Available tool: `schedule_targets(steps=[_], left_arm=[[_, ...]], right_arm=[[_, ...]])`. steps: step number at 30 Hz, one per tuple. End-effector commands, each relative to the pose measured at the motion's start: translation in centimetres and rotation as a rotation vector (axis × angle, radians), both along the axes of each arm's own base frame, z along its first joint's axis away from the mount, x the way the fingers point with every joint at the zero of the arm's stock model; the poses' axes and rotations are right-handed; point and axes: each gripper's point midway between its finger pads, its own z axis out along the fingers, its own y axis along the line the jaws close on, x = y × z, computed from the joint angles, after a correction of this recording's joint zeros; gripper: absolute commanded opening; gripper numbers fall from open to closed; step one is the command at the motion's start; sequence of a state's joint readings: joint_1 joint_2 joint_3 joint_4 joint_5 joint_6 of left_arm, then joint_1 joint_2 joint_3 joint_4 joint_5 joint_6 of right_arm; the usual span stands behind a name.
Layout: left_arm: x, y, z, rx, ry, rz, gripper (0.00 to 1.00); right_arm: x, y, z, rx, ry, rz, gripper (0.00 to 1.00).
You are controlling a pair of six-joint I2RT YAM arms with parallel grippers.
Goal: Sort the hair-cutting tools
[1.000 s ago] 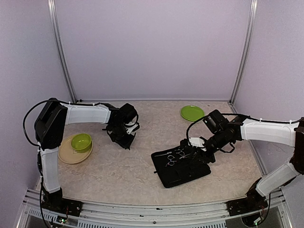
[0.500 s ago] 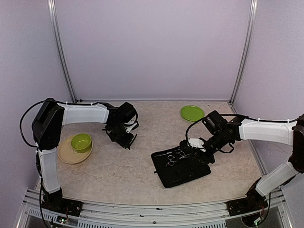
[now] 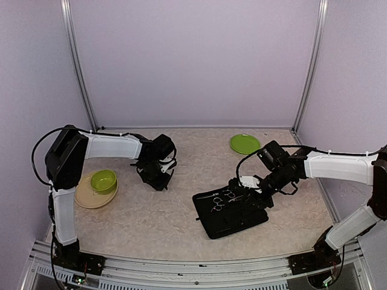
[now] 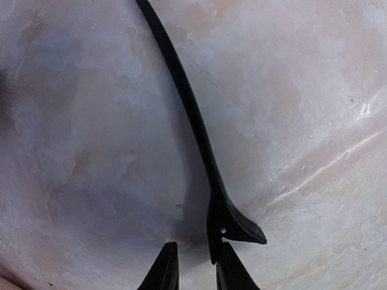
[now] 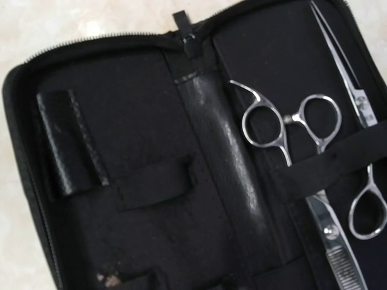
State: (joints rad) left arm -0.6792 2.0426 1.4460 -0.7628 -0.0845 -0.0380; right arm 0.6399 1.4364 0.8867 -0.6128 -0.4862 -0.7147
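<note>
A thin black hair clip [image 4: 193, 115] lies flat on the marble table, running from the top of the left wrist view down to my left gripper [image 4: 195, 266]. The jaws stand narrowly open; the clip's wide end sits between them, against the right fingertip [image 4: 233, 272]. In the top view my left gripper [image 3: 158, 177] is low over the table and hides the clip. Two silver scissors [image 5: 329, 232] [image 5: 361, 106] lie under a strap in the open black case [image 5: 145, 121]. My right gripper [image 3: 254, 188] hovers over the case's [image 3: 233, 220] far edge; its fingers do not show.
A green plate [image 3: 244, 143] lies at the back right. A green bowl [image 3: 103, 179] stands on a beige plate [image 3: 91, 198] at the left. Metal frame posts and walls close in the table.
My left gripper has shifted slightly and settled low over the hair clip. The right arm and the case have hardly moved.
</note>
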Motion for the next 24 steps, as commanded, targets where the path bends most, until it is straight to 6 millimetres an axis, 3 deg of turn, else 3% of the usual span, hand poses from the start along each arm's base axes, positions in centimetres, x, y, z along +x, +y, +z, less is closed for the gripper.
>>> schedule_targets(steps=[1,10,14,17,20,24], left_arm=[[0.3,0.1,-0.6,0.009,0.000,-0.010,0.21],[1.0,-0.6,0.2,-0.017,-0.036,-0.014,0.07],[1.7,-0.8,1.8,-0.032,-0.088,-0.020,0.00],[2.1,-1.3,3.5,-0.062,-0.134,-0.042,0.00],[1.2,-3.5,5.9,-0.092,-0.190,-0.114,0.00],[-2.1,-7.4,8.6,-0.149,-0.210,-0.256,0.00]], right_arm=[[-0.6,0.1,-0.2,0.001,-0.001,0.015,0.32],[-1.2,-0.5,-0.1,-0.007,-0.020,0.026,0.32],[-1.9,-1.0,-0.2,-0.016,-0.025,0.052,0.32],[-2.8,-1.4,-0.9,-0.029,-0.040,0.091,0.33],[-3.3,-1.8,-1.8,-0.049,-0.066,0.126,0.37],[-3.8,-2.2,-3.4,-0.100,-0.078,0.163,0.38]])
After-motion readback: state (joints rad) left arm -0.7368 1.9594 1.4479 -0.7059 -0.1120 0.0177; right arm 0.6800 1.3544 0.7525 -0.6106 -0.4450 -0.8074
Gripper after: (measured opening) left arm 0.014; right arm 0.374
